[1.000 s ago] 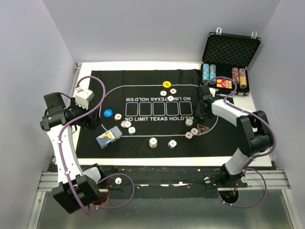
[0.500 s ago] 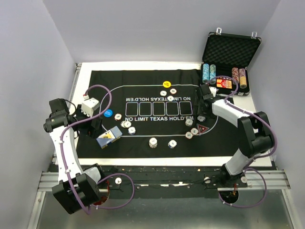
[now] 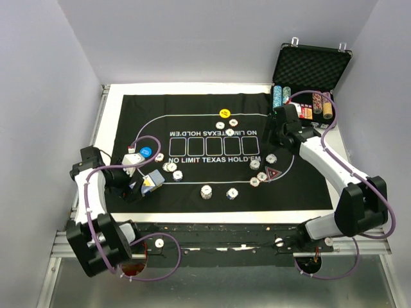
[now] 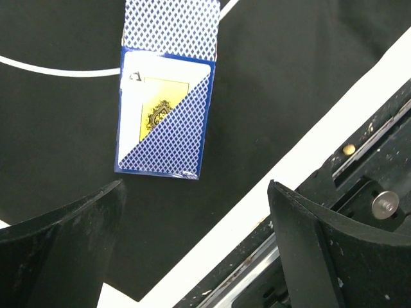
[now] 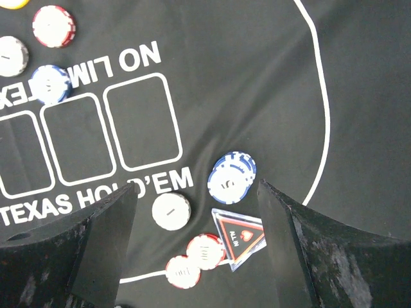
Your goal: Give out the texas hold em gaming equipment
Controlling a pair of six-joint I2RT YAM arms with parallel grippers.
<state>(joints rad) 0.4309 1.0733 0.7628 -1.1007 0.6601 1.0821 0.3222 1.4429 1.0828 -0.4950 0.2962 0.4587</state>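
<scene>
From above, the deck box [image 3: 152, 181] is seen lying at the near left corner of the felt mat [image 3: 192, 109], with the left gripper [image 3: 130, 186] just beside it. Beyond the mat's far right corner an open case [image 3: 313, 64] is stocked with rows of chips [image 3: 282, 97].

In the left wrist view, the box is found closed with a card [image 4: 135, 102] printed on its face. The jaws are spread and nothing is gripped. The box is judged light, stiff and slick, best pinched across its long edges.

In the right wrist view, the right gripper [image 5: 198, 189] is parted and empty above the mat's right side, near a blue-and-white chip stack [image 5: 231, 176]. That stack is easily toppled and is best taken by its rim.
</scene>
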